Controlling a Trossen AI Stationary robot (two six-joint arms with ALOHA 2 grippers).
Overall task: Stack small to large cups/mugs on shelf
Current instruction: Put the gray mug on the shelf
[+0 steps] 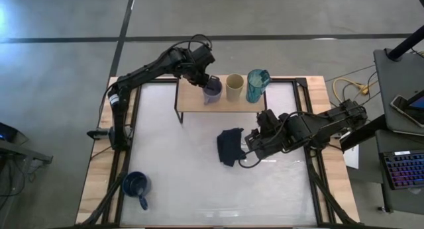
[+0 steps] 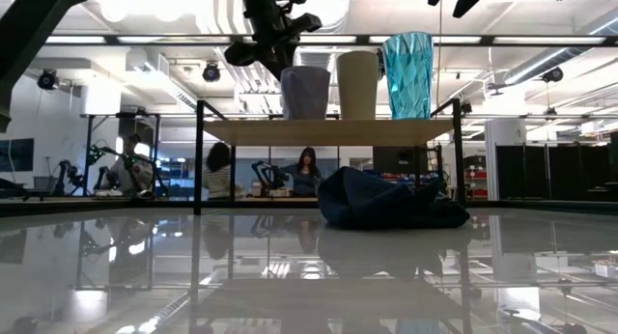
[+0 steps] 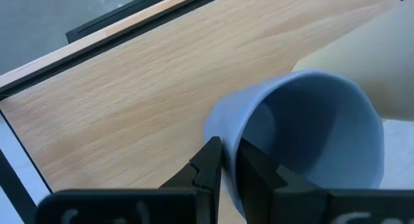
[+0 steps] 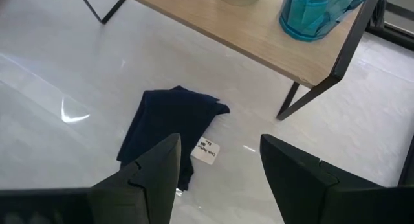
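The grey-lavender mug [image 1: 212, 91] stands on the light-wood shelf [image 1: 192, 102], left of the beige cup [image 1: 234, 87] and the teal mug [image 1: 257, 85]; all three show along the shelf [image 2: 328, 131] in the low view. My left gripper [image 3: 229, 169] is above the lavender mug [image 3: 304, 130], shut on its rim. The dark blue mug [image 1: 136, 186] sits on the tabletop near the near-left corner. My right gripper [image 4: 220, 162] is open, hovering over the table right of the navy cloth [image 1: 230, 146]. My left gripper pinches the lavender mug's rim wall [image 3: 226, 130] on the side away from the beige cup [image 3: 381, 62], one finger [image 3: 259, 169] inside the mug and one finger [image 3: 208, 164] outside. It comes from above, slanting down. The mug sits on the shelf board [image 3: 129, 101], tilted slightly.
The navy cloth [image 4: 169, 123] with a small white tag lies crumpled on the white tabletop in front of the shelf. The shelf's thin black legs [image 4: 294, 98] stand near it. Free board remains left of the lavender mug. People and equipment show in the room behind.
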